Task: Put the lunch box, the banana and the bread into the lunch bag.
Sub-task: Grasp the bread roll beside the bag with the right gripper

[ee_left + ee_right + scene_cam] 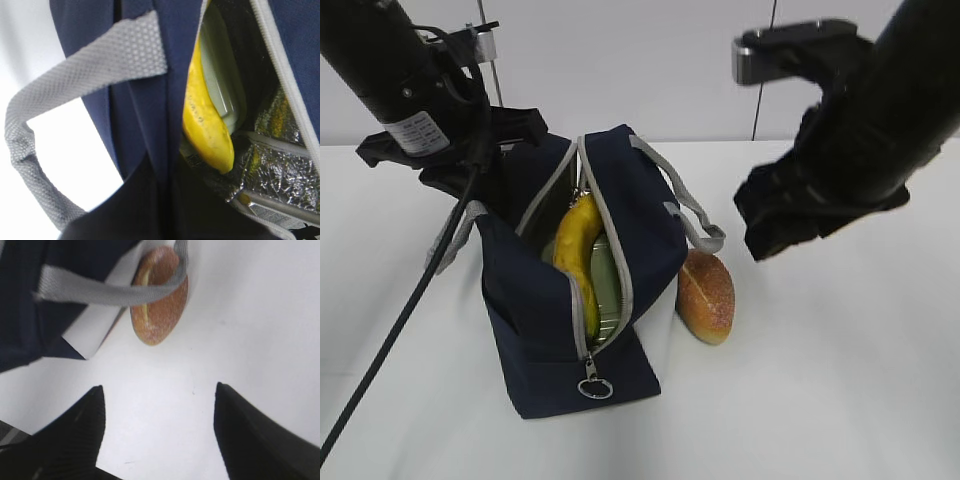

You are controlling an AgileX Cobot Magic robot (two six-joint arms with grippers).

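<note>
Packing nearly done: banana [578, 262] and lunch box [608, 285] are seen inside lunch bag [650, 215]; bread [706, 295] lies just beside it. Right gripper [159, 432] is spread, empty, to be lowered astride the bread; left gripper is closed at the bag's far side, its hold unclear.

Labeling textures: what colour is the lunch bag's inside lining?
Crinkled silver foil lining, clearest in the left wrist view.

1 lunch bag [535, 300], 1 banana [577, 255], 1 lunch box [608, 285], 1 bread [706, 296].

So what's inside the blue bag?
Inside the lunch bag are the banana and, under it, the green-lidded lunch box. Below the lid is hidden. The bread lies outside.
</note>
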